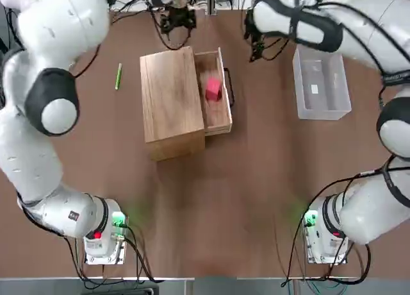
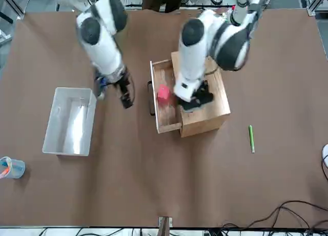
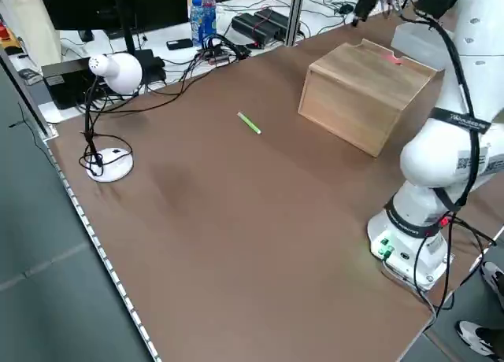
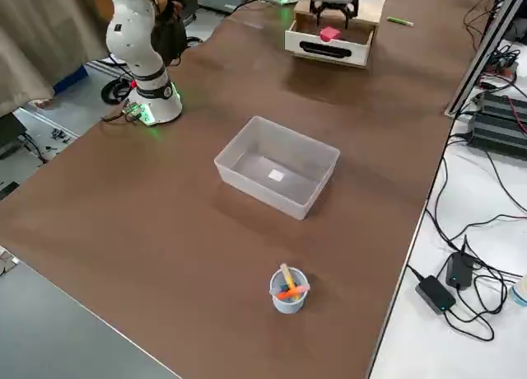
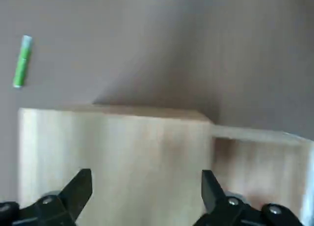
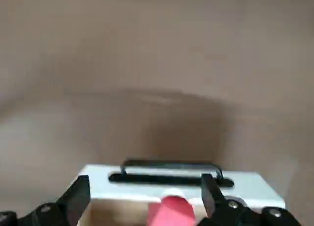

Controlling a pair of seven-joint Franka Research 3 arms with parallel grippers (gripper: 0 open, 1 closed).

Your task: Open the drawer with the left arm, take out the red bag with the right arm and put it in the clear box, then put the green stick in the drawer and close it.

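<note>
find nearest the plain wooden cabinet [image 1: 172, 96], with the drawer [image 1: 219, 120] pulled out to its right, dark handle [image 1: 230, 86] outward. see the red bag [image 1: 213, 88] lying inside the open drawer, near the handle side. off to the right, well apart, see the clear box [image 1: 324, 114], upright with a small white label [image 4: 276, 175] inside. on the cabinet's left, find the green stick [image 1: 118, 77] flat on the table [image 1: 256, 199]. farther out, see the left gripper [image 5: 147, 172] above the cabinet, fingers wide, holding nothing; see the right gripper [image 6: 145, 177] raised near the drawer's handle side, fingers wide and empty too. past the clear box, find a small blue cup [image 4: 288, 303].
</note>
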